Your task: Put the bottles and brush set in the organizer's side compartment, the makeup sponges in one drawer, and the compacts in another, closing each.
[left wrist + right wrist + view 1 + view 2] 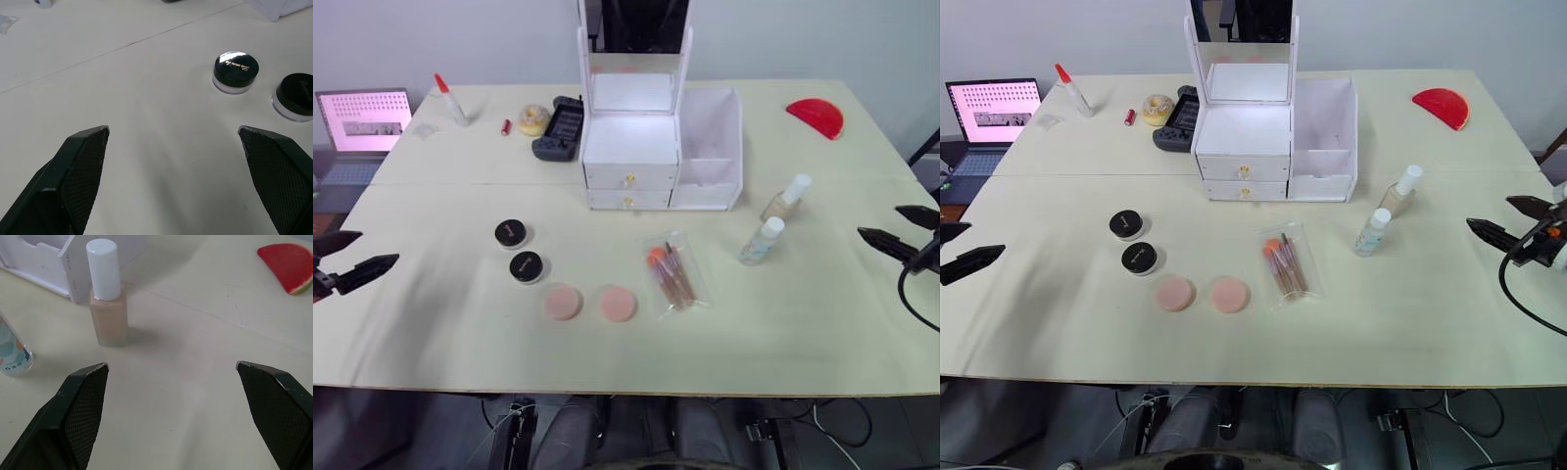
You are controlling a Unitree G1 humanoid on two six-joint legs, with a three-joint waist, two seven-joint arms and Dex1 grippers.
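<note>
Two bottles [775,220] stand near spread right gripper [899,231], apparently untouched.

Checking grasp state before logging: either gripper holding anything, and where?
Nothing held. Left gripper and right gripper are both open over bare table, apart from the compacts and bottles.

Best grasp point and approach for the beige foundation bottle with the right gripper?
Grip the beige bottle across its flat-sided glass body, below the white cap. It stands upright just outside the organizer, so come in level from the robot's right, the open side. The right gripper is open there already. Watch the clear bottle standing close by.
</note>
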